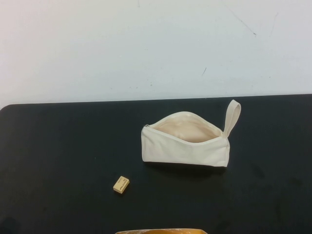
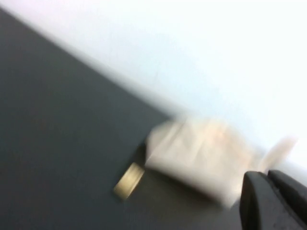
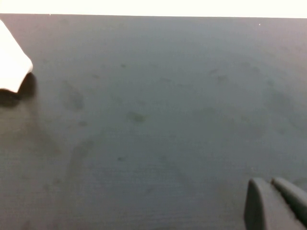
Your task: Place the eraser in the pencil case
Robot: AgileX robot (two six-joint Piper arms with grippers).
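The eraser (image 1: pixel 121 185) lies flat on the black table (image 1: pixel 58 146), near and to the front left of the pencil case (image 1: pixel 185 141), clear of it. The case lies with its zip mouth gaping. Neither arm is seen from above. In the wrist views, the left gripper (image 2: pixel 273 201) and right gripper (image 3: pixel 276 203) are each seen with the 2 fingers pressed together, holding nothing, well apart from the eraser (image 2: pixel 128 180).
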